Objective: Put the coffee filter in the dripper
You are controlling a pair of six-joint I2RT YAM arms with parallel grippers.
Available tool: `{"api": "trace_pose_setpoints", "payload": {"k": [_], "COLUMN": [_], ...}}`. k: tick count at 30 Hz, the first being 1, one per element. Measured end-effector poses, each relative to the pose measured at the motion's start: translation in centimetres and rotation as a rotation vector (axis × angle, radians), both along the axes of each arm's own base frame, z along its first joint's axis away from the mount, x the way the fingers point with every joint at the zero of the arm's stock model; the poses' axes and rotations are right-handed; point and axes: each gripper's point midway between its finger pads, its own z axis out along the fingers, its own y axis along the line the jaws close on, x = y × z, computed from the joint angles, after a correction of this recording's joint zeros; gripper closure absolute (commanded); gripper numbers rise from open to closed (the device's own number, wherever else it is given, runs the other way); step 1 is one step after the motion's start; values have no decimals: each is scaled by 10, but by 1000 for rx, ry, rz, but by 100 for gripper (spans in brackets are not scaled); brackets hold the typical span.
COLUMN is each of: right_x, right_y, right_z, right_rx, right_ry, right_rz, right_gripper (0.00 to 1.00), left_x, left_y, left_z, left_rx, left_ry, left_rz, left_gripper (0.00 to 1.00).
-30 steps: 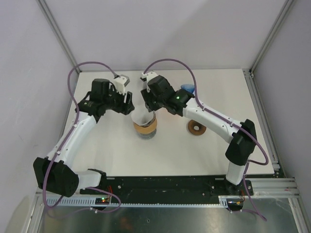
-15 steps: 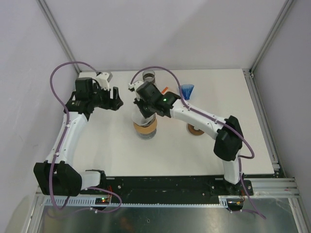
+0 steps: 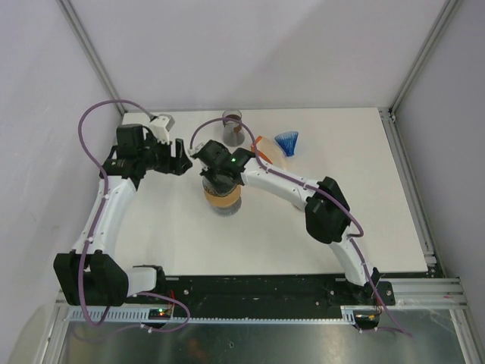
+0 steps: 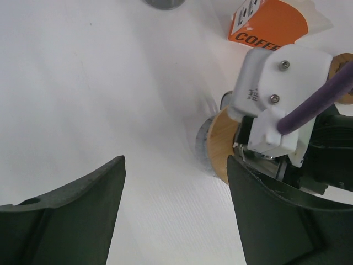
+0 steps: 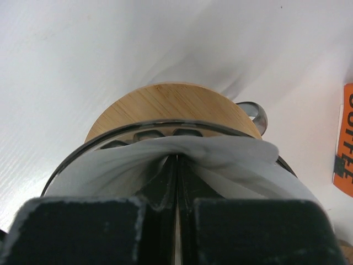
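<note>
Right gripper (image 5: 177,165) is closed, with the coffee filter (image 5: 237,157) pinched between its tips. The filter is bunched inside the rim of the dripper (image 5: 165,102). Left gripper (image 4: 175,171) is held open and empty, just left of the dripper. An orange coffee packet (image 4: 268,25) is noted beyond.

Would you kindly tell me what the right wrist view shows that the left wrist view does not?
Only the right wrist view: the shut right pincer, tips against the white filter inside the dripper's black rim. Only the left wrist view: the open left pincer and a grey cup. Both: the dripper's wooden collar and the orange coffee packet.
</note>
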Motion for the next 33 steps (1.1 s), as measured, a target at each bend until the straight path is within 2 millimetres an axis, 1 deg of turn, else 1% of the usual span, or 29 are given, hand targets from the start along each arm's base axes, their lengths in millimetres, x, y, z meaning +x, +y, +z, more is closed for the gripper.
{"api": "trace_pose_setpoints", "payload": {"k": [2, 6, 13, 17, 24, 28, 33], "right_x": [3, 2, 1, 0, -1, -2, 0], "right_y": [3, 2, 0, -1, 1, 2, 4], "right_z": [0, -1, -1, -1, -1, -1, 0], "right_rx": [-5, -21, -32, -34, -26, -19, -12], "right_ry": [-9, -15, -10, -7, 2, 5, 0], "right_rz": [-1, -1, -3, -1, 6, 10, 9], "right_gripper": [100, 100, 100, 100, 100, 100, 99], "left_x": [-1, -6, -24, -29, -33, -32, -31], "left_y": [-2, -7, -27, -38, -51, -53, -53], "left_z": [-1, -9, -23, -31, -46, -50, -52], "left_rx": [-7, -35, -143, -218, -316, -340, -342], "left_ry": [2, 29, 108, 173, 271, 292, 290], "left_rz": [-8, -29, -95, -115, -129, -125, -122], "left_gripper": [22, 23, 27, 33, 43, 52, 57]}}
